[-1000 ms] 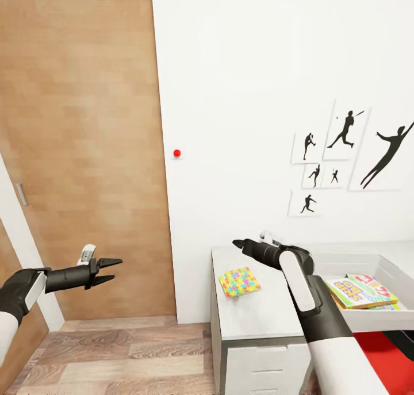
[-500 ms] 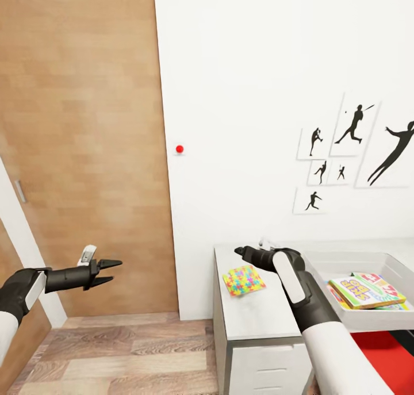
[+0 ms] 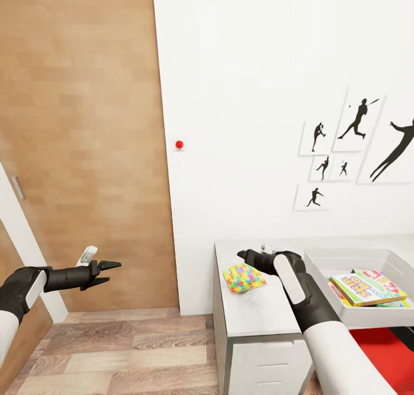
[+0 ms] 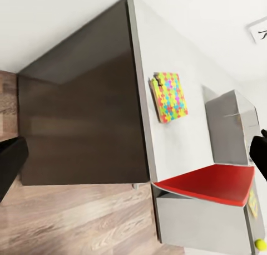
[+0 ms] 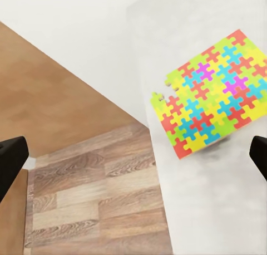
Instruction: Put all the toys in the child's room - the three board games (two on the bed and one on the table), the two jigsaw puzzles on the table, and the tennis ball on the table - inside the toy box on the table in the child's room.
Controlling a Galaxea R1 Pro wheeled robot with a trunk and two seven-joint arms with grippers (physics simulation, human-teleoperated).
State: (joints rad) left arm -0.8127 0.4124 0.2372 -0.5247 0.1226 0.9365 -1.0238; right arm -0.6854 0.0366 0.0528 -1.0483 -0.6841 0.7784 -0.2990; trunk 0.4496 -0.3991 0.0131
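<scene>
A jigsaw puzzle (image 3: 243,277) (image 4: 170,96) (image 5: 214,99) of yellow, pink, blue and green pieces lies flat near the table's (image 3: 253,314) left end. My right gripper (image 3: 244,255) (image 5: 135,161) hovers open just above and behind the puzzle, with nothing between its fingers. The light-grey toy box (image 3: 356,261) (image 4: 231,127) stands on the table at the right, with a yellow-green board game (image 3: 368,287) lying on top of others inside it. My left gripper (image 3: 109,271) (image 4: 135,159) hangs open in the air left of the table. A small yellow-green ball (image 4: 259,244) shows far along the table.
A tall wooden door (image 3: 80,142) fills the left side, with wood-plank floor (image 3: 115,349) below it. The white wall carries a small red dot (image 3: 179,145) and black silhouette sports pictures (image 3: 356,148). A red surface (image 3: 385,355) (image 4: 208,185) sits under the table's right part. White drawer fronts (image 3: 267,366) face me.
My right gripper has dropped lower and closer to the jigsaw puzzle. The view has drifted a little. The left arm has hardly moved.
</scene>
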